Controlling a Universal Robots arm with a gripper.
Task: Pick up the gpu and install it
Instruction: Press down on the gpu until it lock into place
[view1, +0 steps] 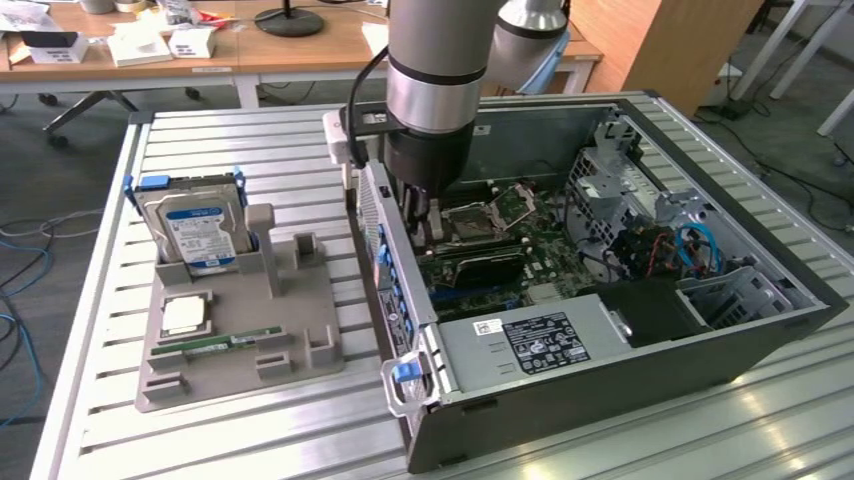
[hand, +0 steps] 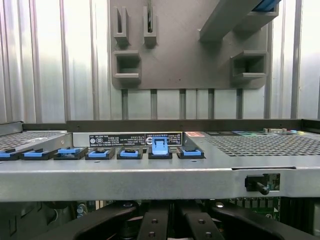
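**Pincer (view1: 424, 228) down in the open computer case (view1: 747, 335), gpu (view1: 471, 266) on the board beneath it**

In the exterior view the arm (view1: 430, 70) reaches straight down into the case, close to its rear wall. The gpu, a dark flat card, sits on the motherboard (view1: 534, 262) just below the CPU socket (view1: 478, 218), with one end under the pincer. I cannot tell whether the pincer touches the card, but its fingers are pressed together.

On the exterior view's left, a grey fixture (view1: 287, 330) rests on the slatted table (view1: 240, 130). It carries a hard drive (view1: 194, 228) standing upright, a processor chip (view1: 184, 314) lying flat and a green memory stick (view1: 220, 343). The labelled power supply (view1: 527, 342) sits in the near corner of the case.

The wrist view adds detail on the rear wall (hand: 150, 175), seen from above past the pincer's dark body. A row of blue slot clips (hand: 130, 152) runs along it, with one clip raised, next to a black label strip (hand: 135, 139). Beyond the wall are the table's slats and the fixture's holders. The card's place is clear from the exterior view, and the separate clips from the wrist view.
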